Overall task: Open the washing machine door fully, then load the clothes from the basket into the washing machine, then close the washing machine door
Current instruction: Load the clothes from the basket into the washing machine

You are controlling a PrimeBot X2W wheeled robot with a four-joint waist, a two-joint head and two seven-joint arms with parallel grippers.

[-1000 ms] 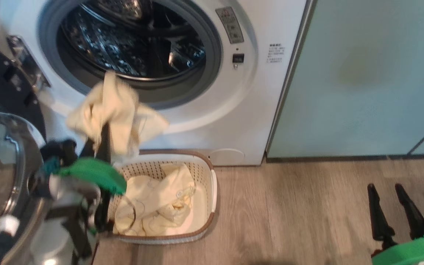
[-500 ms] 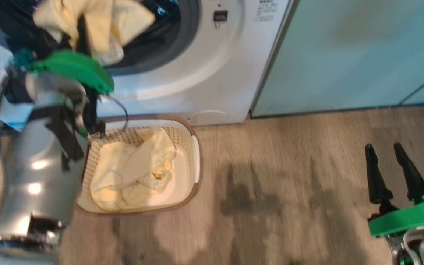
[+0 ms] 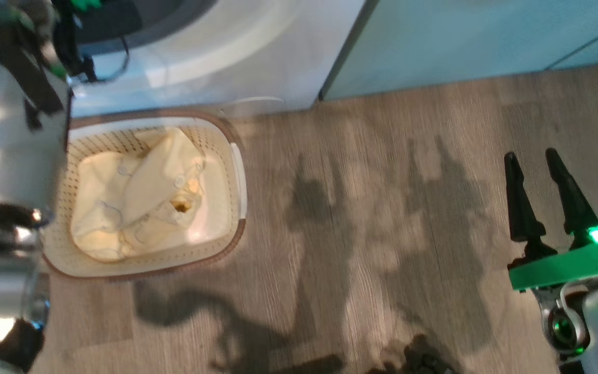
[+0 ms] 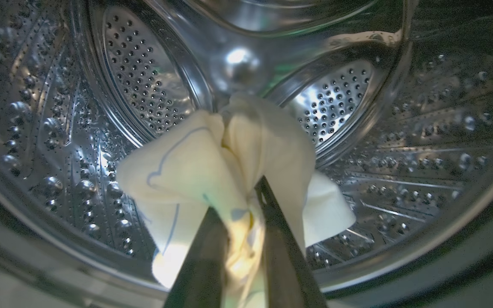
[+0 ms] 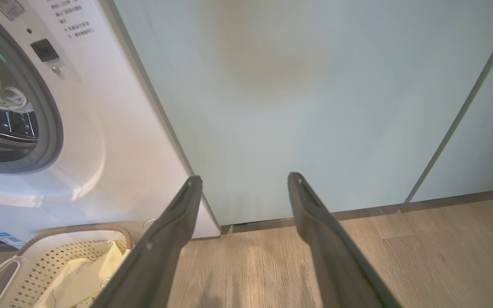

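1. Since the earlier head views, the camera has tipped downward. The left arm (image 3: 13, 130) has carried its pale yellow cloth (image 4: 186, 171) from in front of the washing machine (image 3: 216, 57) into the drum (image 4: 144, 77).
2. Left gripper (image 4: 238, 196): the two dark fingers stand close together and pinch the bunched cloth between them. The cloth hangs inside the perforated steel drum, with a thin blue outline drawing on its near fold. Whether its lower edge touches the drum wall cannot be told.
3. Right gripper (image 3: 530, 154): the fingers are spread apart and hold nothing. It hovers over the wood floor (image 3: 382, 208), well apart from the basket (image 3: 138, 274). In the right wrist view the same gripper (image 5: 245, 176) points toward the pale green cabinet (image 5: 293, 85) beside the machine.
4. Basket: it stands on the floor just in front of the washing machine, beside the left arm. It holds the remaining clothes (image 3: 143, 197), a crumpled pale yellow heap that covers most of its bottom. In the right wrist view its brown rim and white handle show at the lower left.
5. Washing machine opening, right wrist view: the grey seal (image 5: 56, 128) stands uncovered. A fold of yellow cloth shows within the drum behind it.
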